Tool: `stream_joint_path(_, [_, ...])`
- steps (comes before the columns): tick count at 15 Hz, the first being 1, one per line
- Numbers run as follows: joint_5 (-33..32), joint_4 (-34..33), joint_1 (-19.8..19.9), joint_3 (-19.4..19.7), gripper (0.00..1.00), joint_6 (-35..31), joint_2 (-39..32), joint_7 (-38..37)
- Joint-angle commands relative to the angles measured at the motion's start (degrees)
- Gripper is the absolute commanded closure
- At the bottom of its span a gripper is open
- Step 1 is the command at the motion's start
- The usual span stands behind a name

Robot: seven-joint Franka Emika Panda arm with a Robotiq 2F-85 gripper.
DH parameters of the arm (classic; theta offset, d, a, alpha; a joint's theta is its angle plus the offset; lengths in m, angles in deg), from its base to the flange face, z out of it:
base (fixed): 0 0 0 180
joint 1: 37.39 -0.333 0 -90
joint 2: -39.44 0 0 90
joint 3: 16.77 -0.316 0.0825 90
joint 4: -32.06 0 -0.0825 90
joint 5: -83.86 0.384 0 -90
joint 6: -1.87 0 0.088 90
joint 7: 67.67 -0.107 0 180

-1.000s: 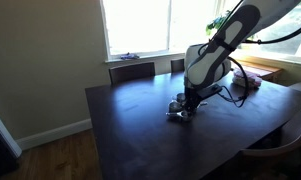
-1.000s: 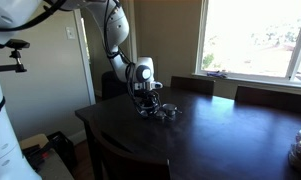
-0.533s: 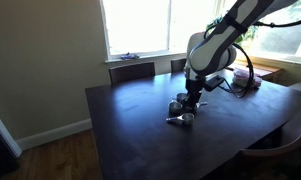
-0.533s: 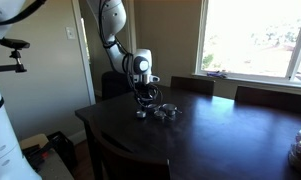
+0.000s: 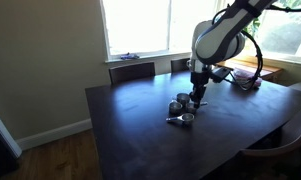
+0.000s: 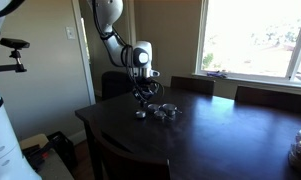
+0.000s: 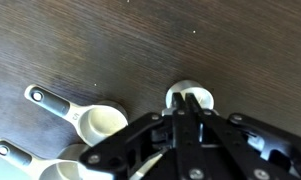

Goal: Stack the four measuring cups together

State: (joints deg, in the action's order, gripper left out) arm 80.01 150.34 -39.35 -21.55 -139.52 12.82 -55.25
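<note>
The arm [image 5: 225, 35] reached in over the dark tabletop [image 5: 130, 135], and its gripper [image 5: 197, 97] hung just above the wood. The jaws were drawn narrow, their tips all but touching.

In the wrist view the gripper [image 7: 187, 112] came in from the bottom. A small cup [image 7: 202, 97] sat right at its tips, pale inside, with the closed fingers [image 7: 182, 125] crossing its middle. Whether the jaws pinched its rim or only hung over it could not be told. Apart from it lay a second cup [image 7: 102, 122], mouth up, with its handle [image 7: 52, 101] angled away from the gripper. Just beside that was a third cup [image 7: 62, 166], partly cut off by the bottom of the view, with its handle lying the same way.

In both exterior views the measuring cups [image 5: 186, 118] [image 6: 166, 111] made a tight little cluster on the tabletop. They lay closer to the edge with the chairs [image 5: 132, 70] than to the opposite edge. The gripper [image 6: 142, 93] hung just above the cluster and a little to one side. At that size the cups could still be told apart.
</note>
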Motion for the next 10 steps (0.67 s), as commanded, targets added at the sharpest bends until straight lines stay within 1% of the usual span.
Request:
stream_joint_path(1, [-1.4,2.8,-0.5,1.0,0.60,2.2,2.2,-1.4])
stream_joint_path(3, [-1.7,2.5,-0.8,1.3,0.49,0.7,0.8,-2.4])
stream_joint_path(6, [-2.2,1.9,-1.6,1.9,0.29,-1.8,-1.2,-4.8])
stream_joint_path(10, [-0.4,1.4,-2.4,2.3,0.04,-6.9,-3.6,-11.6])
